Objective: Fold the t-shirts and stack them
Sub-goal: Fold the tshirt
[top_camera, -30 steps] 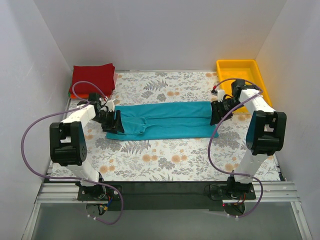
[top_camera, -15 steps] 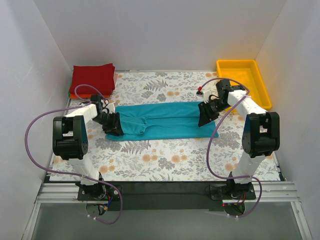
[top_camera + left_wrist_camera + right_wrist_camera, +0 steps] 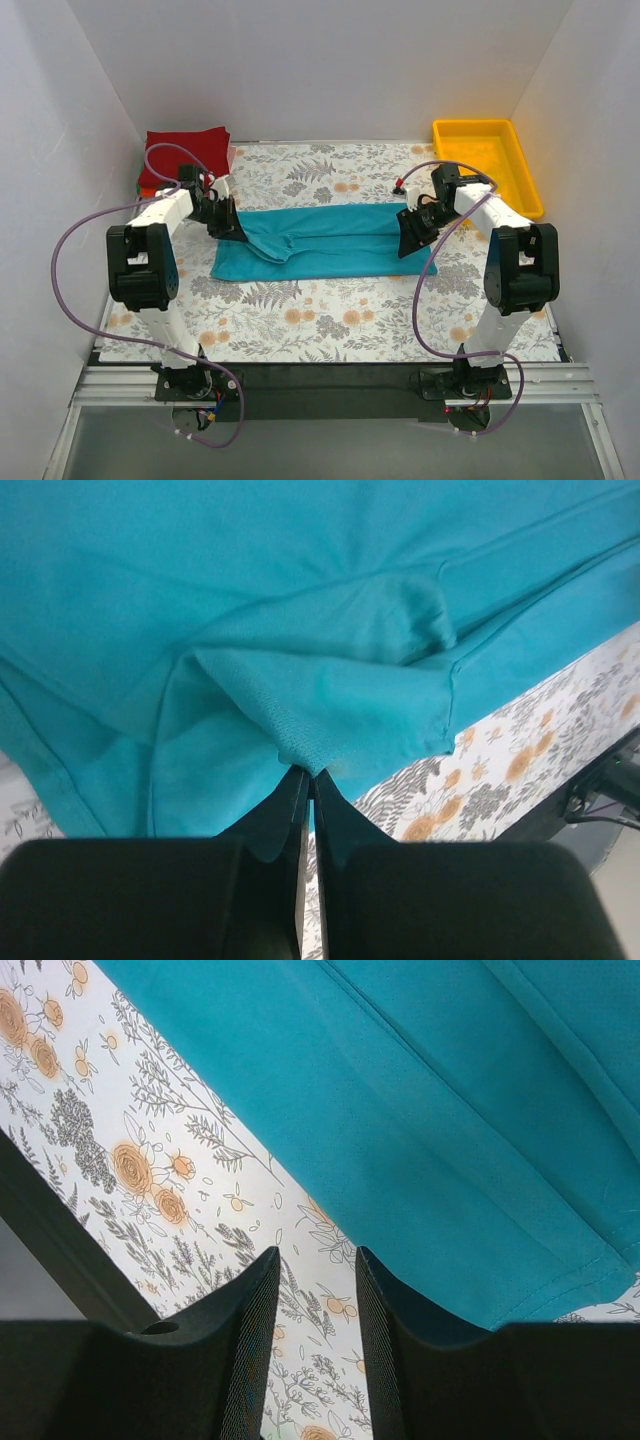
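Observation:
A teal-blue t-shirt (image 3: 330, 241) lies folded into a long band across the floral covering. My left gripper (image 3: 228, 222) is at the shirt's left end, shut on a pinched fold of the teal cloth (image 3: 300, 742), and its fingertips (image 3: 310, 772) meet with no gap. At the shirt's right end my right gripper (image 3: 413, 235) stands open. In the right wrist view its fingers (image 3: 315, 1252) hover over the floral cloth just beside the teal hem (image 3: 480, 1290), with nothing between them. A dark red folded t-shirt (image 3: 187, 155) tops a stack at the back left, with orange and green edges showing beneath.
A yellow tray (image 3: 485, 155) stands at the back right. White walls close in the left, right and back. The floral covering (image 3: 330, 310) spreads in front of the teal shirt. Purple cables loop from both arms.
My left gripper has closed on the shirt's left edge and moved a little toward the back, pulling that corner with it. My right gripper has moved left to the shirt's right end.

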{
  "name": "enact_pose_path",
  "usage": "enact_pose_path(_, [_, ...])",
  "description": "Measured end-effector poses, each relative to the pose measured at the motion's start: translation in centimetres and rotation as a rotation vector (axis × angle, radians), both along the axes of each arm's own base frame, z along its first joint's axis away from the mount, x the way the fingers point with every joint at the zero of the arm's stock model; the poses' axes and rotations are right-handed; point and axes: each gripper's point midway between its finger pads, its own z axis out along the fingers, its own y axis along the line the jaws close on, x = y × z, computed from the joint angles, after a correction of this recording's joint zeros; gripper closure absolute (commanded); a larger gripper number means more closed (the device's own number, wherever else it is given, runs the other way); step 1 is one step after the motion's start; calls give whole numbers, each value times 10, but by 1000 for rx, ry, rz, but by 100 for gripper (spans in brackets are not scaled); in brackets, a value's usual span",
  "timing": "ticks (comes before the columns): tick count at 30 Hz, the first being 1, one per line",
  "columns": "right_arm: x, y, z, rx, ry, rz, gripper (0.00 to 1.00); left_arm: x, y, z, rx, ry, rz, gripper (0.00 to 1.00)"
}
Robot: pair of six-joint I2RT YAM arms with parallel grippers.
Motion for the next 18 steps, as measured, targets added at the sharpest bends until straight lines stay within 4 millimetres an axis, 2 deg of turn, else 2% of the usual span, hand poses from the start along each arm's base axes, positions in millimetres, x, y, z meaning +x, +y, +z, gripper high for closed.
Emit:
enact_pose_path(4, [-1,-1,-2,-7,2,1,58,28,-5,5,-38,-23,16,100])
enact_pose_path(8, [-1,-3,-4,-19,2,1,58,51,-11,1,-89,-28,42,81])
enact_pose_path(13, [-5,-6,-9,-36,10,5,58,63,-19,1,-157,-26,85,75])
enact_pose_path(16, [-7,-8,-11,-45,11,10,58,74,-19,8,-188,-78,118,70])
enact_pose_path(18, [-7,-9,-12,-50,10,13,58,71,-15,16,-208,-113,150,71])
